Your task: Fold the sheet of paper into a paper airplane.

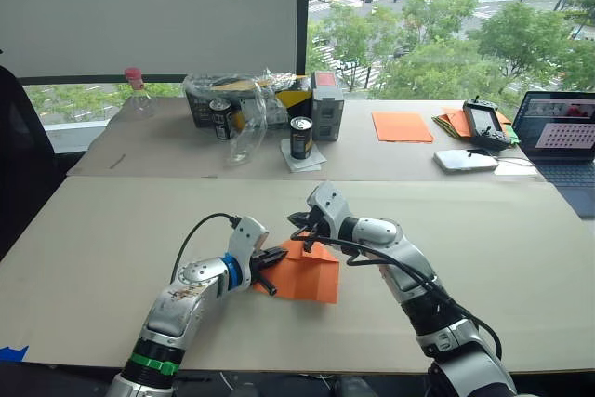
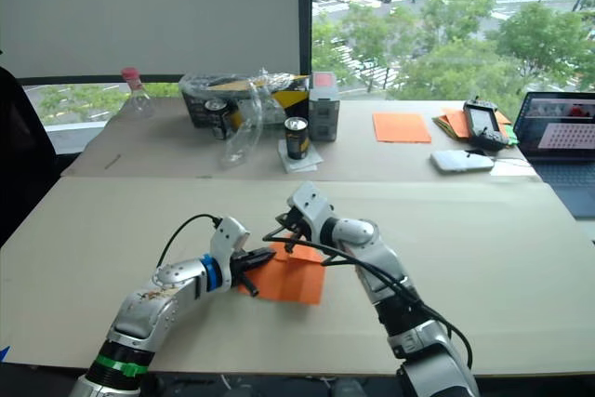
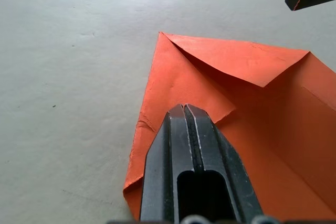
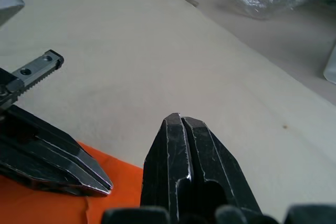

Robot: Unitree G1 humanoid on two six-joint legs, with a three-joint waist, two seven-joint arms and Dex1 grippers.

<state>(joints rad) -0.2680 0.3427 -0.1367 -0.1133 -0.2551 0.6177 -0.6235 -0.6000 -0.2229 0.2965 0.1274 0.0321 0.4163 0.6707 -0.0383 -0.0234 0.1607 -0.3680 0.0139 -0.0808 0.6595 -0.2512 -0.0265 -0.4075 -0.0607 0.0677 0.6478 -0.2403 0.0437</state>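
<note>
The orange sheet of paper (image 1: pixel 311 278) lies flat on the near table, with its far corners folded in to a point (image 3: pixel 247 64). My left gripper (image 1: pixel 282 254) is shut, and its tips (image 3: pixel 184 107) rest on the paper's left part near a creased flap edge. My right gripper (image 1: pixel 303 237) is also shut and hovers at the paper's far tip, just across from the left one. In the right wrist view its shut fingertips (image 4: pixel 180 118) stand over bare table beside the paper's edge (image 4: pixel 31 203).
On the far table stand two dark cans (image 1: pixel 300 137), a crumpled plastic bag (image 1: pixel 246 104) over a box, and a clear bottle with a pink cap (image 1: pixel 137 92). Far right lie a flat orange sheet (image 1: pixel 402 126), an orange stack (image 1: pixel 454 121), a controller (image 1: pixel 486 123) and a laptop (image 1: pixel 562 132).
</note>
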